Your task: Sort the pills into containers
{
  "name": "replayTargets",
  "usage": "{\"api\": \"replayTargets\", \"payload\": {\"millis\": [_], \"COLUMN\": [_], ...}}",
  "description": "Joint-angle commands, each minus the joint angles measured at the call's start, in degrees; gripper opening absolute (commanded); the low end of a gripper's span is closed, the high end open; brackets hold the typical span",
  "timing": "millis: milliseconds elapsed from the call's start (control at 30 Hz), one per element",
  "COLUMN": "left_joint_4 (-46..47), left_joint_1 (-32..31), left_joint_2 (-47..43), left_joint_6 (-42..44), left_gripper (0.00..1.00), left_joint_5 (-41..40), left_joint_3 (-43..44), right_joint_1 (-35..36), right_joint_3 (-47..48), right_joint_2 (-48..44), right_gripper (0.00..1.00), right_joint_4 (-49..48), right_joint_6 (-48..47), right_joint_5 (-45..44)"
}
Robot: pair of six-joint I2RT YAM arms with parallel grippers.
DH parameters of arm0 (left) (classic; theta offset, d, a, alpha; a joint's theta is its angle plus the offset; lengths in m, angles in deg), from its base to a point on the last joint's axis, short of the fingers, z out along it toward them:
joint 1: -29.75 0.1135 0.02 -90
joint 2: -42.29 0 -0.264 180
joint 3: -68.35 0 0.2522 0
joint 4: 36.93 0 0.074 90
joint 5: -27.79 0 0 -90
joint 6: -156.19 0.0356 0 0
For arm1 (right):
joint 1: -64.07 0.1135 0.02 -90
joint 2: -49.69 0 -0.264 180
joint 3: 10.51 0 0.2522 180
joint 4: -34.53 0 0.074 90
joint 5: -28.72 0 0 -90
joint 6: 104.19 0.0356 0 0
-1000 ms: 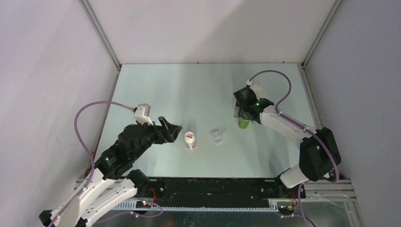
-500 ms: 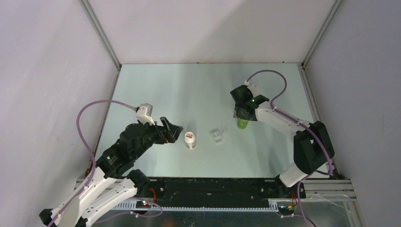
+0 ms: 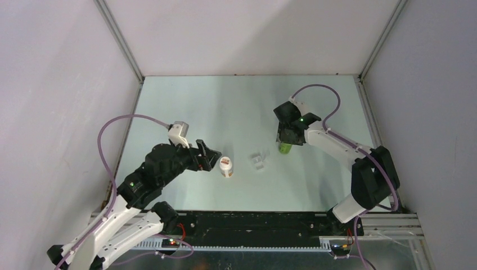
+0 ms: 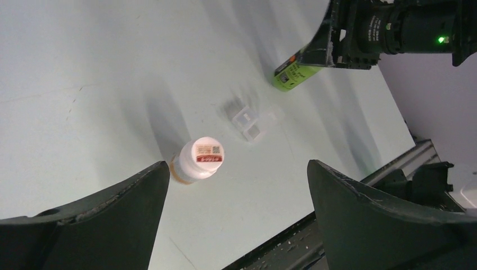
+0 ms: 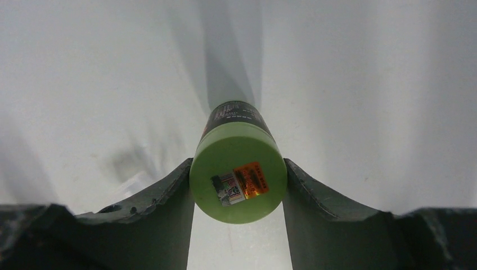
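Just closed right fingers (image 5: pixel 163 202) onto green bottle (image 5: pixel 238 174), touching both sides of cap; edged spread-open left fingers (image 4: pixel 112 208) nearer white bottle (image 4: pixel 199 161). Pill box (image 4: pixel 247 121) untouched between bottles on table (image 3: pixel 225 107); probably lifting next.

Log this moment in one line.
left gripper open, short of white bottle | right gripper gripping green bottle | pill box untouched between them

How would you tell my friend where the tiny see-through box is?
Start at the pale green table, seen from above. Near its middle, between the white bottle and the green-capped bottle, lies the pill box. It is the only low, flat, see-through thing there, with little square compartments, much smaller than either bottle.
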Motion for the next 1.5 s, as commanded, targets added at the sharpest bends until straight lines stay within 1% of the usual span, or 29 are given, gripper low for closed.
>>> {"api": "replayTargets", "payload": {"millis": [0,100,167,200,233,267,300,333,367,400,433,533,667,733,833,933,1033,1100,1167,1233,1300,1333,1367,1400,1433,1467], "left_joint_4": [8.6,13.4,16.9,18.4,19.3,21.9,23.3,26.0,27.8,28.5,29.1,28.8,28.9,28.1,24.0,21.4,20.6,20.6,20.8,21.4,23.1,23.9,24.3,25.1,25.6,27.0], "left_joint_1": [0.2,0.2,0.1,0.1,0.1,0.1,0.0,0.1,0.0,0.0,-0.1,-0.4,-0.4,-0.5,-0.5,-0.5,-0.5,-0.6,-1.0,-1.3,-1.3,-1.3,-1.3,-1.3,-1.4,-1.4], "left_joint_2": [2.3,5.1,9.1,10.1,11.7,12.3,13.4,13.9,15.0,15.5,16.7,19.5,22.6,24.2,28.0,31.7,34.2,35.5,36.3,36.8,37.2,37.3,37.2,37.1,37.0,36.7], "left_joint_6": [6.5,12.5,16.2,18.9,19.8,21.2,21.9,23.5,24.2,25.7,26.5,29.0,30.6,31.2,31.7,31.7,31.7,31.5,31.4,30.9,30.0,29.8,29.4,29.2,29.1,28.5], "left_gripper": [0.98,0.98,0.97,0.97,0.97,0.97,0.97,0.97,0.98,0.98,0.98,0.98,0.97,0.97,0.97,0.92,0.86,0.84,0.82,0.76,0.64,0.49,0.43,0.29,0.21,0.07], "left_joint_5": [6.2,13.3,15.8,15.9,15.3,15.1,16.4,19.8,21.8,25.6,27.2,32.9,37.7,39.6,42.1,46.2,51.0,53.8,54.6,54.9,56.2,56.6,57.2,57.5,57.5,56.1], "left_joint_3": [2.3,3.3,4.4,4.9,5.5,5.5,5.3,5.2,5.1,5.1,5.3,6.8,8.9,10.4,14.5,16.9,17.2,17.4,17.6,17.7,17.8,17.9,17.9,17.8,17.8,17.3], "right_joint_1": [0.3,-0.2,-0.3,-0.4,-0.4,-0.4,-0.4,-0.4,-0.4,-0.1,-0.1,-0.1,0.1,0.3,0.4,0.1,-0.4,-0.8,-1.1,-1.1,-1.1,-1.1,-1.1,-1.1,-1.0,-1.0], "right_joint_3": [3.2,4.6,6.6,7.0,7.5,7.6,7.8,7.8,7.8,7.8,7.8,7.8,7.8,7.8,7.5,7.5,7.5,7.5,7.5,7.5,7.5,7.5,7.5,7.5,7.3,7.0], "right_joint_2": [-7.6,-11.1,-12.9,-14.2,-15.0,-16.5,-17.3,-18.8,-19.4,-20.9,-21.6,-24.0,-25.9,-26.7,-28.0,-28.5,-28.6,-28.4,-27.9,-27.3,-26.8,-26.6,-26.6,-26.4,-26.4,-26.5], "right_gripper": [0.47,0.47,0.48,0.48,0.48,0.49,0.49,0.49,0.49,0.49,0.50,0.51,0.50,0.49,0.49,0.49,0.51,0.52,0.52,0.52,0.50,0.50,0.49,0.49,0.53,0.58], "right_joint_4": [-3.3,-4.7,-4.5,-4.1,-4.0,-4.2,-4.4,-4.7,-4.7,-4.7,-4.6,-4.3,-5.4,-5.5,-5.4,-4.8,-4.4,-4.5,-4.8,-5.1,-5.6,-5.8,-6.2,-6.5,-6.9,-8.2], "right_joint_6": [-3.1,-6.3,-8.5,-9.1,-10.1,-10.5,-11.0,-11.5,-11.7,-12.3,-12.5,-13.1,-13.5,-14.3,-15.8,-18.9,-22.8,-23.8,-24.3,-24.3,-24.0,-23.8,-23.6,-23.4,-22.9,-22.1], "right_joint_5": [7.0,15.5,20.2,22.5,26.3,28.3,32.4,36.2,38.0,40.5,41.5,46.2,52.7,54.7,56.1,58.6,62.8,64.8,66.0,66.7,67.6,68.0,68.7,69.0,68.9,68.3]}}
